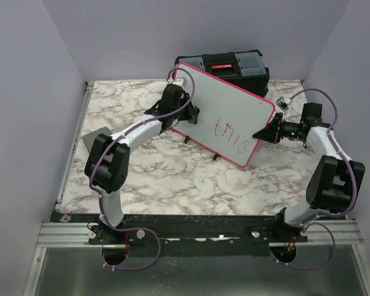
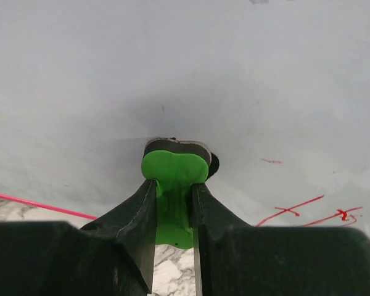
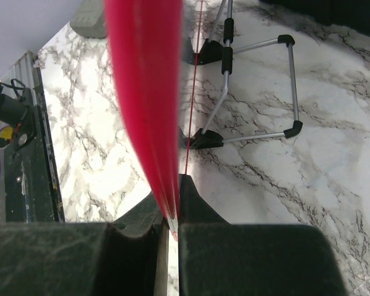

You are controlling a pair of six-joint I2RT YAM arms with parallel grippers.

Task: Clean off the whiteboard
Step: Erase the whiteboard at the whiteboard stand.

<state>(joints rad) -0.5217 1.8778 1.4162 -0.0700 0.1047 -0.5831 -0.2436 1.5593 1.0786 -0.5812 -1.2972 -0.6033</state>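
The whiteboard with a pink-red rim stands tilted on its wire stand at the table's back middle. Red handwriting marks its lower right part. My left gripper is at the board's left side. In the left wrist view the left gripper is shut on a green eraser, whose black pad presses on the white surface; red strokes lie to its right. My right gripper is at the board's right edge. In the right wrist view it is shut on the red rim.
A black toolbox stands behind the board. A small grey flat pad lies at the table's left edge and shows in the right wrist view. The board's wire stand with black feet rests on the marble table.
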